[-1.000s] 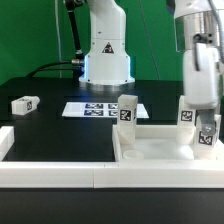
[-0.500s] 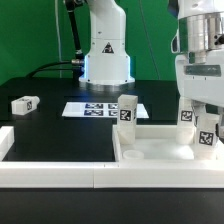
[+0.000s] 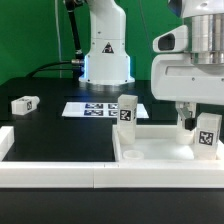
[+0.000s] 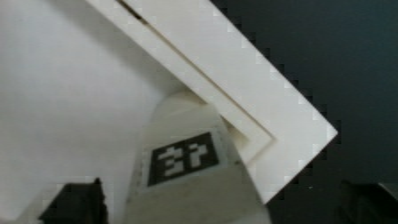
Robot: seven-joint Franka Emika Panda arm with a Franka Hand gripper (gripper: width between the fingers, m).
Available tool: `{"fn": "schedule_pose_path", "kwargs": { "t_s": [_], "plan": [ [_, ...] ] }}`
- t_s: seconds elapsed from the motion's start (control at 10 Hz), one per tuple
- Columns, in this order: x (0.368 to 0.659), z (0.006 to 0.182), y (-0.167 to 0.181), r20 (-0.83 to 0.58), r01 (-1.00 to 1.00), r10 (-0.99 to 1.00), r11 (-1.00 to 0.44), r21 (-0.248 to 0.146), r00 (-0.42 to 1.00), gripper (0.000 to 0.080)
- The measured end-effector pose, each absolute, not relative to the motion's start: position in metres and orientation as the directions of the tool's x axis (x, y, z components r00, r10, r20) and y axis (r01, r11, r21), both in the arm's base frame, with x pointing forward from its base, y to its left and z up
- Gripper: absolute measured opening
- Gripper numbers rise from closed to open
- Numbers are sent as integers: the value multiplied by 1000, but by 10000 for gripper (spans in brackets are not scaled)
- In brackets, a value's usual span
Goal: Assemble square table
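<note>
The long white border rail (image 3: 50, 178) lies nearest, smooth and square-edged, cut off at both sides of the exterior view; its seam with the square table top (image 3: 160, 143) is hard to trace, since both are the same matte white plastic; the top is a shallow tray with a raised rim and a round socket at its near corner, lying on the black table (image 3: 60, 130) at the exterior view's right; one blocky white leg (image 3: 127, 110) stands upright at the tray's rear corner on the exterior view's left, its black-and-white tag facing the camera; a second tagged leg (image 3: 207, 133) stands at the tray's right side, its upper part in full view just below the arm's bulky white hand; a dark shape just beside it cannot be made out as finger or tag; in the wrist view the gripper (image 4: 226, 203) shows only two blurred dark fingertips (image 4: 75, 203) at the frame's corners, jaws spread wide and apart from the tagged leg between them, holding nothing; the tray's rim runs diagonally there, soft and out of focus; farther back a loose leg (image 3: 25, 103) lies on its side at the exterior view's left; the thin flat marker board (image 3: 98, 108) lies behind; the glossy white robot base (image 3: 105, 50) rises beyond it, its top cut off, before a green backdrop (image 3: 30, 40).
</note>
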State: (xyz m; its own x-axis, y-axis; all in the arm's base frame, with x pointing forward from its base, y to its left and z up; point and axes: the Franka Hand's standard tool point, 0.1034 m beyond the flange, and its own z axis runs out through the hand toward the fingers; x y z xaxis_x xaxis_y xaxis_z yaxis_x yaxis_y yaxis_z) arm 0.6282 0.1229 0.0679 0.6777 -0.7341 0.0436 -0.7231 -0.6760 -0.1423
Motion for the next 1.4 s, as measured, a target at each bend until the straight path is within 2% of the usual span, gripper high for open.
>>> {"fn": "schedule_pose_path", "kwargs": {
  "t_s": [0.1, 0.3, 0.5, 0.7, 0.9, 1.0, 1.1, 1.4],
  "plan": [
    [628, 68, 123, 41, -734, -745, -664, -143, 666, 638],
    [627, 67, 122, 32, -769, -779, -624, -140, 626, 290],
    [627, 67, 122, 12, -845, -855, -514, -144, 518, 292],
    [628, 68, 120, -19, -931, -939, -337, -140, 342, 292],
    [627, 68, 122, -90, -994, -996, 10, -112, 0, 292],
    [628, 66, 124, -120, -977, -976, 191, -99, -179, 292],
    [629, 66, 123, -134, -945, -944, 314, -89, -301, 292],
    [628, 66, 117, -126, -911, -910, 406, -74, -396, 294]
  ]
}}
